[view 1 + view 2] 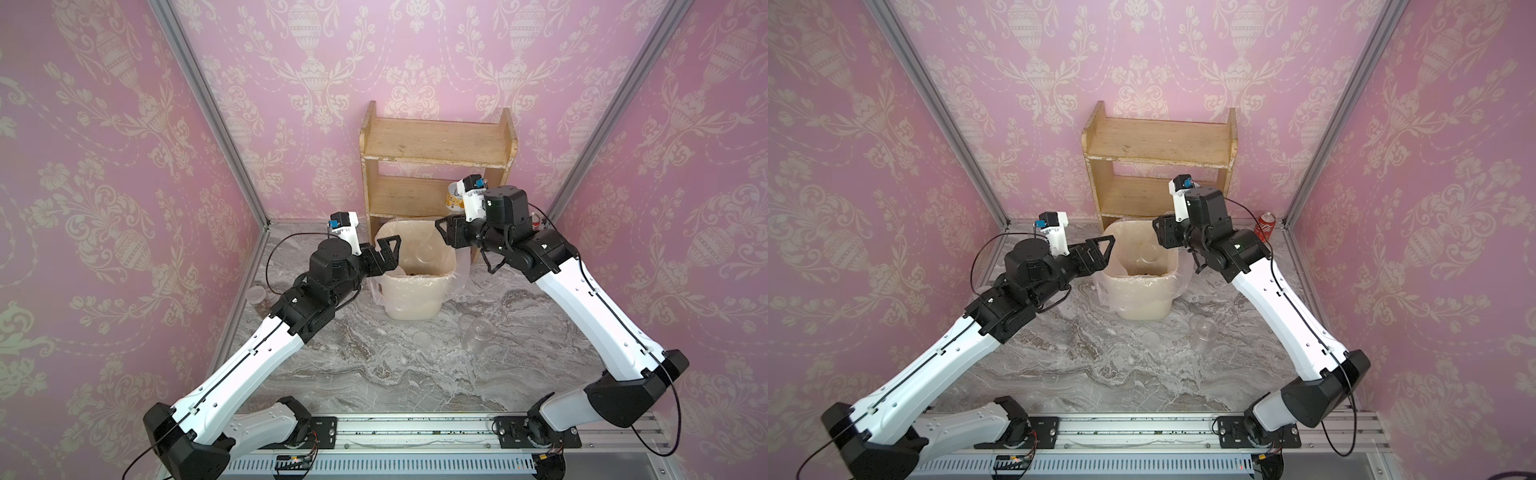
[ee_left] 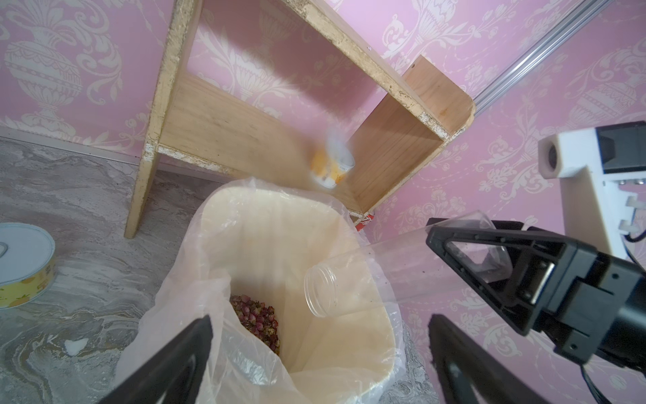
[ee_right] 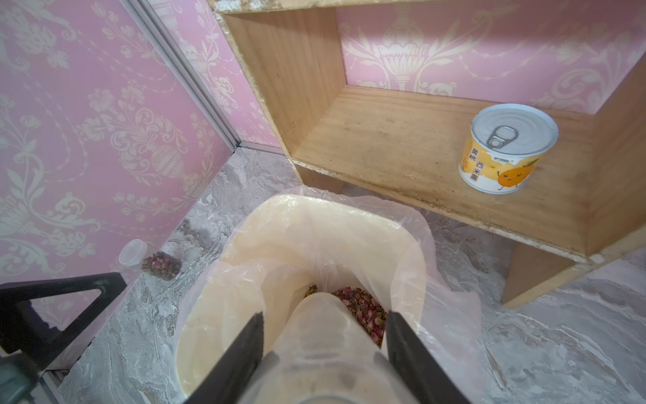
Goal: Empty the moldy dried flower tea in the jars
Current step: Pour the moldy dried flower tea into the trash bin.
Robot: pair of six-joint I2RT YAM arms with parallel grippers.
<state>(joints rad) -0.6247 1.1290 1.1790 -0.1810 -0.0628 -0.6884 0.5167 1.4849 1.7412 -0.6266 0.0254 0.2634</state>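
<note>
Gripping a clear jar near its base, my right pincer is clamped on it from both sides. It holds the jar tilted, mouth downward, over the bin. The jar's walls look clear apart from a few specks. My left pincer hangs at the bin's left rim, jaws spread wide with nothing between them.

Below the jar's mouth, at the bottom of the bin's plastic liner, lies a heap of pinkish-brown dried flower tea. Left of the bin, close to the wall, a capped jar stands upright with buds inside.

In front of the bin, toward my bases, an empty jar sits on the tabletop with a loose lid near it. I cannot tell whether more clear pieces stand against that jar.

Directly behind the bin stands a wooden shelf, with a yellow tin on its lower board. Behind the bin to the right, a red can stands in the corner.

The tabletop under the bin is grey, marble-patterned. Pink wallpaper with cream ornaments closes in on three sides.
</note>
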